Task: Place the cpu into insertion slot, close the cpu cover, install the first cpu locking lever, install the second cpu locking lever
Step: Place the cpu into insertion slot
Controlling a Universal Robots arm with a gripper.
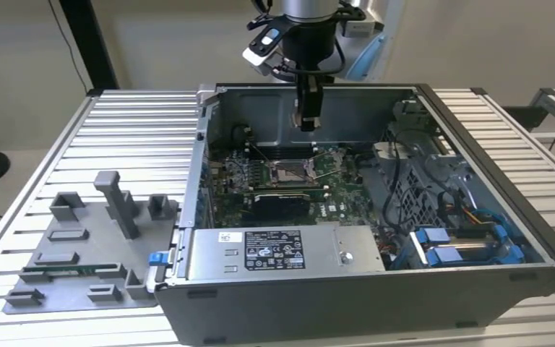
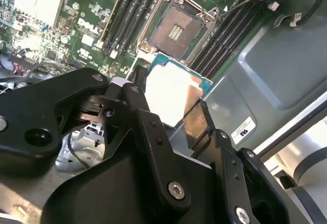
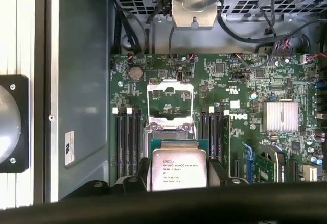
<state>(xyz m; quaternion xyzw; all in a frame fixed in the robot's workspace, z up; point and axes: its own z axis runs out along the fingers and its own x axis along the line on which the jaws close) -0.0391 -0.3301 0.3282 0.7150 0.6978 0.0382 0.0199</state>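
Cpu, silvery top up with a green edge showing, is pinched by its sides between the two black fingers of the hand. It is held in the air over the board and is not yet touching the insertion slot. At the exterior view's left, a grey moulded fixture tray lies on the slatted metal table, just beside the open computer case. In the upper middle of that view the arm reaches down into the case. The hand hangs above the green circuit board, a little toward the case's back wall from the slot, which sits near the frame's centre. In the first wrist view the cpu cover stands swung open off the slot, and its cut-out middle shows the board behind it. The slot's dark centre lies bare in the second wrist view. Long black memory slots run along both sides of the slot. Below the board in the exterior view, a silvery labelled power supply box lies against the case's near wall. To the exterior view's right are tangled cables and blue-latched drive bays.
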